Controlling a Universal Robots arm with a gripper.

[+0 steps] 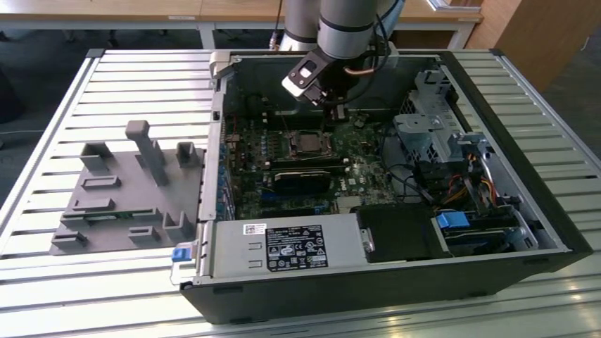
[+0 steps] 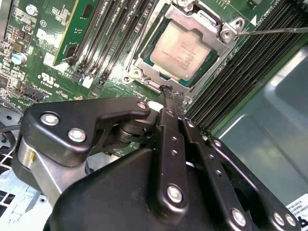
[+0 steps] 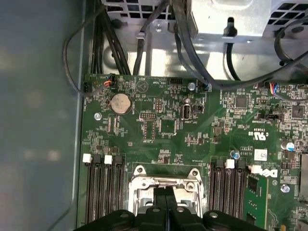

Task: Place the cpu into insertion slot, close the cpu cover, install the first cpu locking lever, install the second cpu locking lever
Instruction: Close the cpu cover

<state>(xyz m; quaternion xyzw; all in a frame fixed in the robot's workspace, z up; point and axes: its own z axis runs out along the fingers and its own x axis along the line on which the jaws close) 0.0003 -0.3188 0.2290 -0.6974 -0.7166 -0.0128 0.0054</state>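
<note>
Second wrist view | poising end effector (image 2: 172, 92), pinched together, empty, at edge of cpu cover (image 2: 211, 23) framing cpu (image 2: 185, 48) | judging locking lever (image 2: 274, 31) thin, springy: pushing near tip.

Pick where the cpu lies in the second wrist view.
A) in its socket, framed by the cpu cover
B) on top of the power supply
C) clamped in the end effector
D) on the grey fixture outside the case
A: the cpu shows through the square window of the cpu cover, which frames it.
</note>
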